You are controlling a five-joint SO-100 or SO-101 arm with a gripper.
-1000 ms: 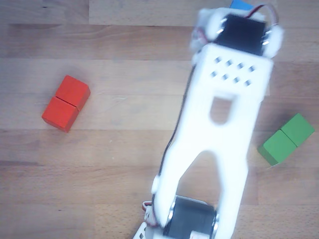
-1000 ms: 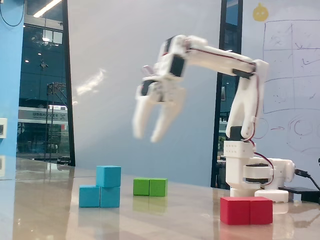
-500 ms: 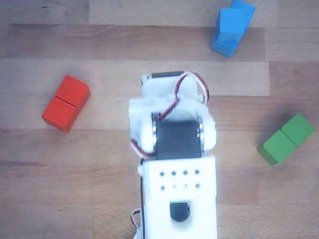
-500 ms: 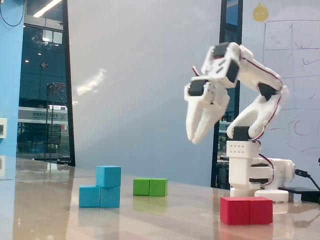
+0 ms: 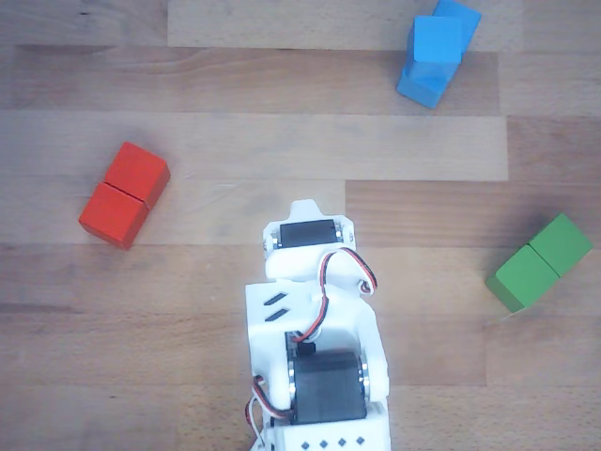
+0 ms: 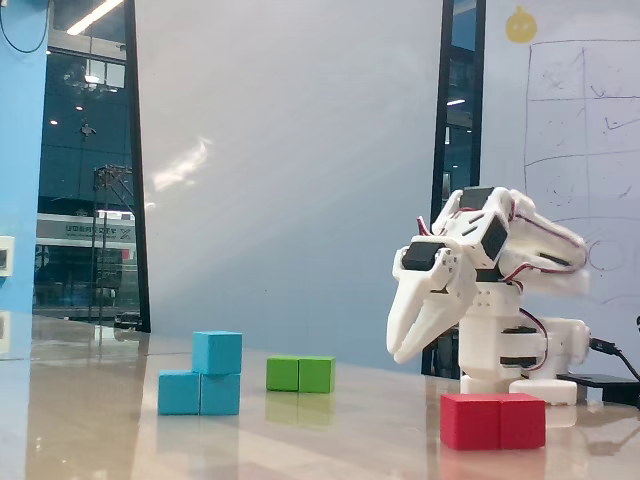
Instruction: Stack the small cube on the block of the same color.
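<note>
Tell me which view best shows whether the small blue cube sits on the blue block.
The fixed view: side-on, the small blue cube sits on the right half of the blue block. In the other view, from above, cube and block overlap, height unclear.

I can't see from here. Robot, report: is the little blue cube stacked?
Gripper empty, near base. Small cube sits on blue block. Nothing in the way.

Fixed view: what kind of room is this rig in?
Likely an office or lab: a whiteboard with sketches behind the arm, a glass partition with ceiling lights beyond it, and a wooden table.
</note>
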